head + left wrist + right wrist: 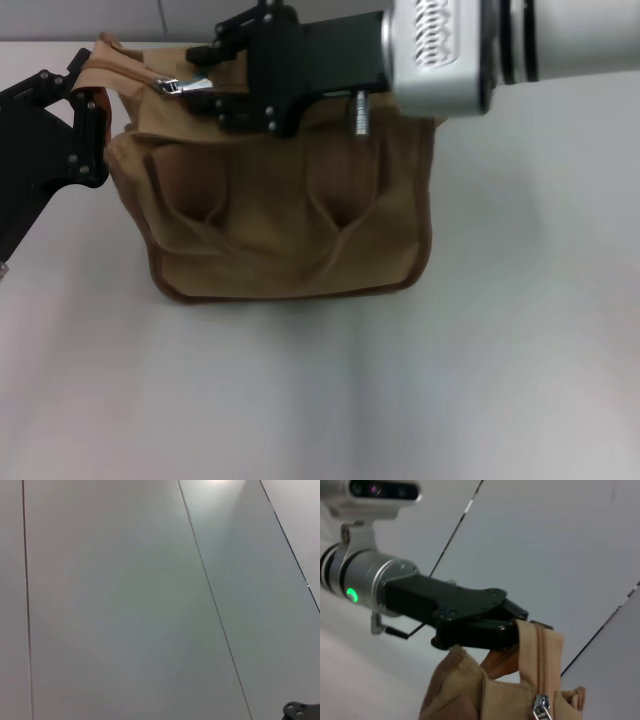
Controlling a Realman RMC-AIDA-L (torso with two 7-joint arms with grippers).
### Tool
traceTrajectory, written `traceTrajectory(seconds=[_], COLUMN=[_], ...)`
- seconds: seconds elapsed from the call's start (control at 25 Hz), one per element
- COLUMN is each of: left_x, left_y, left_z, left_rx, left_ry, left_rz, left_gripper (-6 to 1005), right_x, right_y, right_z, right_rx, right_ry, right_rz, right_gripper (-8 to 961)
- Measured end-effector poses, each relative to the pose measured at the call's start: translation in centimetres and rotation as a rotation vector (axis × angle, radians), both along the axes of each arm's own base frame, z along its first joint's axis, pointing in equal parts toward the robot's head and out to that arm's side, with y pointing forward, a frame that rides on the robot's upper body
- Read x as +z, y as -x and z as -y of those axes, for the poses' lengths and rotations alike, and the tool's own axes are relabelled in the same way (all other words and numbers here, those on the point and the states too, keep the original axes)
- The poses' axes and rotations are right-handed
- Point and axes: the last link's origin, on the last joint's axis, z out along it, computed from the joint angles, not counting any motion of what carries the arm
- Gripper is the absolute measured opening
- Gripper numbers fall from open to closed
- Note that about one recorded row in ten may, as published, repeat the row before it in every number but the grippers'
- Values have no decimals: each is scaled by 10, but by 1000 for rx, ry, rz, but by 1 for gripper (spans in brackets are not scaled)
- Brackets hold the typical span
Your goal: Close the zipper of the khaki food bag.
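The khaki food bag stands near the far edge of the white desk, its front pocket facing the robot. The left gripper reaches in from the desk's left side, arm stretched low, its fingers clenched on the fabric tail at the bag's top left corner; the right wrist view shows that grip clearly. The right gripper comes across from the right above the bag's top, forearm level, fingertips part open near the silver pull of the zipper, just beside the left end of the seam.
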Motion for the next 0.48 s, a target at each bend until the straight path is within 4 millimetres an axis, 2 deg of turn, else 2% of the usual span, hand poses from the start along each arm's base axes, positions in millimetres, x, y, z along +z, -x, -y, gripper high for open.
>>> traceTrajectory(seconds=[0.28,0.48], left_x=[1,1], left_y=[-5,-6], left_z=[-1,-2], left_rx=[-31,-34], left_ry=[-4,5], left_rz=[6,13], left_gripper=[68,69], right_x=[-14,-15], right_y=[16,17], right_z=[3,4], right_rx=[97,80], right_ry=[-92,-85], right_rz=[61,36], right_gripper=[339,338])
